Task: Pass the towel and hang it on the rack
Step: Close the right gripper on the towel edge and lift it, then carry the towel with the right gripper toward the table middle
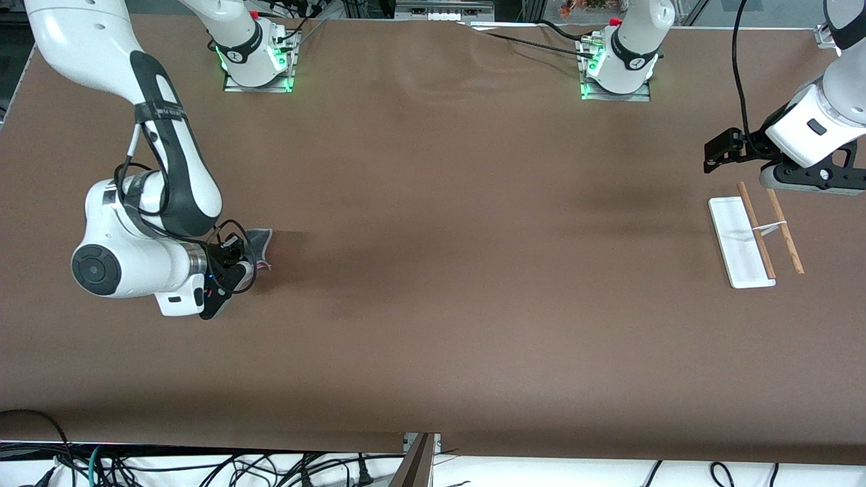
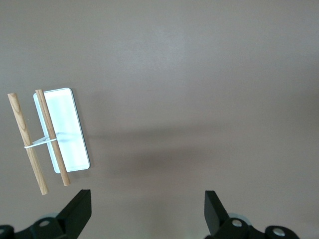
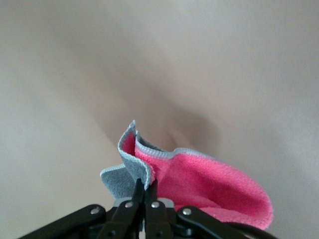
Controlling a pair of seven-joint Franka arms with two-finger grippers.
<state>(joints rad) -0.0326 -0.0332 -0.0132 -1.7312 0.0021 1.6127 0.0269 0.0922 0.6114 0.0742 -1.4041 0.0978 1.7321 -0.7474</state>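
The towel [image 1: 260,245], grey with a pink side, is at the right arm's end of the table. My right gripper [image 1: 238,265] is shut on its edge. In the right wrist view the towel [image 3: 199,181] folds up from my right gripper [image 3: 146,185], pink face showing, grey edge pinched between the tips. The rack [image 1: 756,238], a white base with two wooden rods, stands at the left arm's end. My left gripper [image 1: 717,152] is open and empty, in the air just off the rack's end toward the robots' bases. The left wrist view shows the rack [image 2: 52,139] and my left gripper [image 2: 148,209] wide apart.
Brown table covering [image 1: 446,270] spans the whole surface. Arm bases [image 1: 257,61] stand along the table's edge farthest from the front camera. Cables [image 1: 203,467] hang below the table's edge nearest the front camera.
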